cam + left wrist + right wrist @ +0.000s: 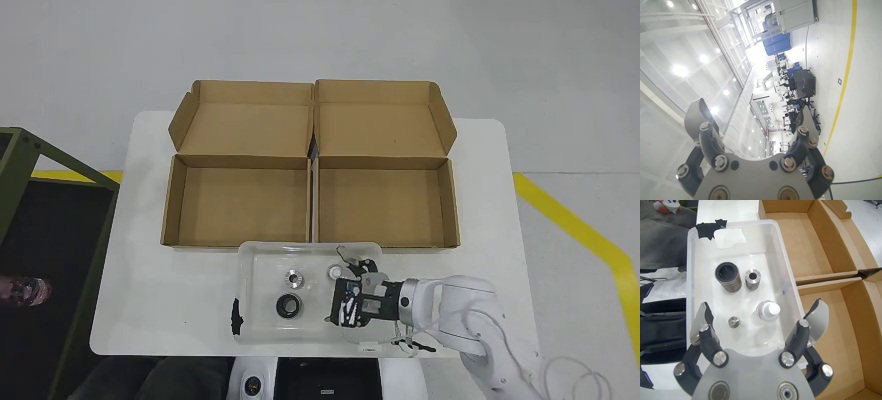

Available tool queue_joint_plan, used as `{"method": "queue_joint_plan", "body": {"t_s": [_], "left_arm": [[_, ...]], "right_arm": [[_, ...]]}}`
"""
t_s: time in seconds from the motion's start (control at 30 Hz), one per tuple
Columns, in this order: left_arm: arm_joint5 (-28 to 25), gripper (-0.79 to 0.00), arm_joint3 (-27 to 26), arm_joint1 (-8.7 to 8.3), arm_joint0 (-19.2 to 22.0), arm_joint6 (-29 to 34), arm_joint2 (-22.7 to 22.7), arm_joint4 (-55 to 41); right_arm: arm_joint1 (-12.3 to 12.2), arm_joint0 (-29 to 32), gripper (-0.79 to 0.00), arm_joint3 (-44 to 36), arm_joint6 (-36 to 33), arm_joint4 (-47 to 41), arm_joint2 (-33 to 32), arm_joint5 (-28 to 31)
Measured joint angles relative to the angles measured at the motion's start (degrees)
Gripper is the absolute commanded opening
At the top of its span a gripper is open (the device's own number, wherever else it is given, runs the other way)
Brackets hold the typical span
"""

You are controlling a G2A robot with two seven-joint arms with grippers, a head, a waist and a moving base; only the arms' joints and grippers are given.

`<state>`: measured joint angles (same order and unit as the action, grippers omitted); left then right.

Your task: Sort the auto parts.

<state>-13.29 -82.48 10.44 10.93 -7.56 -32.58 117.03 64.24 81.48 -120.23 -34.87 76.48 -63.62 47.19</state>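
Hovering over bottle [770, 311]: spread right fingers [700, 321]

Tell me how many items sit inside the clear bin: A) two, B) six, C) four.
C: the clear bin holds a large dark cylinder, a smaller steel cylinder, a white-capped bottle and a small metal piece, which makes four.
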Motion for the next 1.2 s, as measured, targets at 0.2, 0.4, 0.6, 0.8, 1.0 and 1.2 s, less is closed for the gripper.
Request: {"method": "queue_joint_plan", "body": {"t_s": [0.2,0.4,0.6,0.8,1.0,1.2], "left_arm": [[0.0,0.0,0.0,0.0,0.0,0.0,0.0,0.0],[0.0,0.0,0.0,0.0,0.0,0.0,0.0,0.0],[0.0,0.0,0.0,0.0,0.0,0.0,0.0,0.0],[0.0,0.0,0.0,0.0,0.0,0.0,0.0,0.0],[0.0,0.0,0.0,0.0,0.0,0.0,0.0,0.0],[0.0,0.0,0.0,0.0,0.0,0.0,0.0,0.0]], "right_arm": [[0.03,-1.39,-0.092,1.41,-1.29,0.16,2.09,-0.62],[0.05,-2.64,-0.212,3.2,-1.74,-0.7,3.08,-1.82],[-0.06,-3.76,-0.4,4.62,-2.6,-1.54,3.05,-2.97],[-0.14,-4.76,-0.449,5.85,-3.18,-1.29,3.44,-3.89],[-0.21,-5.51,-0.64,6.6,-3.23,-0.28,3.93,-4.91],[-0.32,-5.81,-0.785,6.84,-2.2,-0.48,4.17,-5.08]]}}
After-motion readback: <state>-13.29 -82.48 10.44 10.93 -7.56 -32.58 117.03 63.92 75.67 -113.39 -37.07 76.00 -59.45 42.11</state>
